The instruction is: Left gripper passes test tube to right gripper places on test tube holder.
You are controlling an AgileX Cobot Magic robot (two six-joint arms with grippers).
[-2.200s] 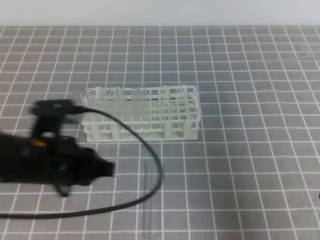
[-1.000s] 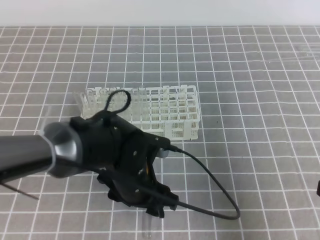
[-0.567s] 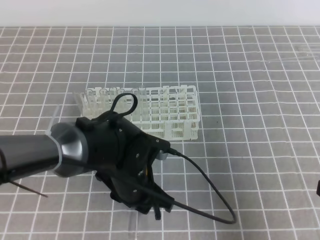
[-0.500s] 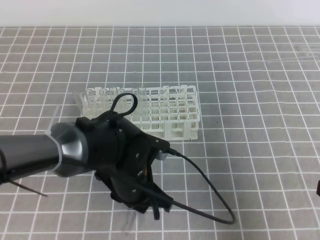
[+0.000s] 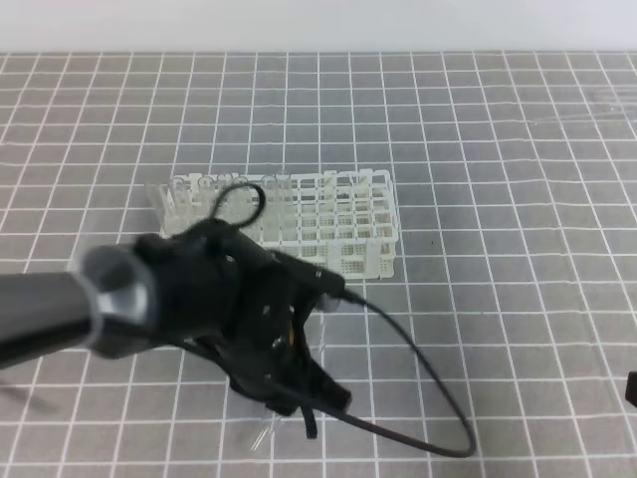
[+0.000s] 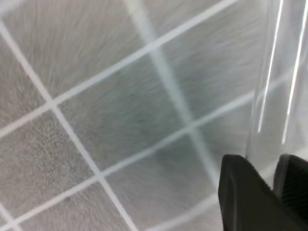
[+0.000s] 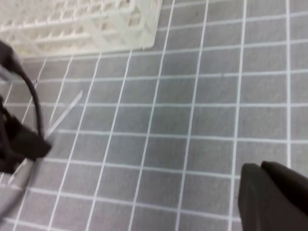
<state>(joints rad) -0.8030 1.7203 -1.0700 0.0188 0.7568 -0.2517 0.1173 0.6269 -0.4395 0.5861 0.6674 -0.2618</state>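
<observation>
Overhead, you see the left end effector (image 5: 311,413) low at 6 o'clock of the test tube holder (image 5: 299,224), fingers visible under the wrist. Your left wrist cam fills that in: fingertips (image 6: 245,192) nearly together w/ the test tube (image 6: 281,72) between them, over the gridded worktop (image 6: 96,96). Right end effector (image 7: 274,197) sits shut, holding nothing, only clear in its own cam.
</observation>
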